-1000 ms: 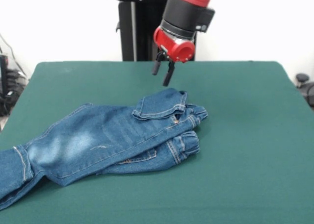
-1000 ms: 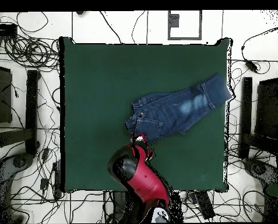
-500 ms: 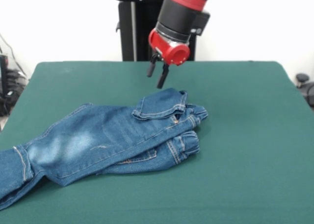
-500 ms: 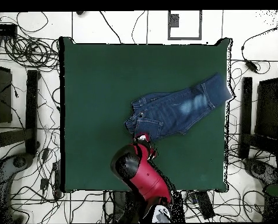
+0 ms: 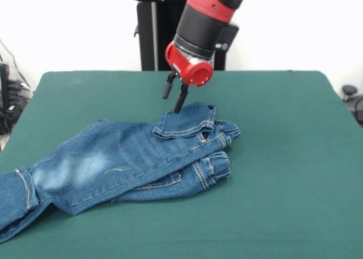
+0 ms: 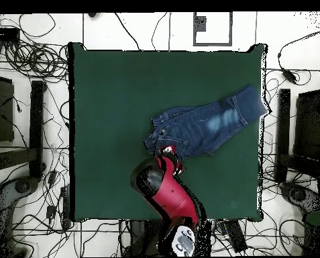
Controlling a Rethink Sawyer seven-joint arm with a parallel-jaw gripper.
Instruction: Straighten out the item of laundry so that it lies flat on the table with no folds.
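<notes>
The item of laundry (image 5: pixel 125 162), small blue denim jeans with pale faded patches, lies folded over on the table (image 5: pixel 283 157). Its waistband is bunched at the centre and its legs run to the front view's lower left edge. Seen from overhead, the item of laundry (image 6: pixel 202 127) lies right of centre, with a leg end at the table's (image 6: pixel 115 101) right edge. My gripper (image 5: pixel 173 98) hangs open just above the folded waistband's far left corner, both black fingers pointing down with nothing between them. In the overhead view the gripper (image 6: pixel 168 153) is at the waist end's near edge.
The black pedestal (image 5: pixel 156 35) stands beyond the table's far edge. Cables (image 6: pixel 28 60) and dark equipment cover the floor all round the table in the overhead view.
The gripper has moved left and lower in the front view, coming down close to the folded waistband. The jeans have not moved.
</notes>
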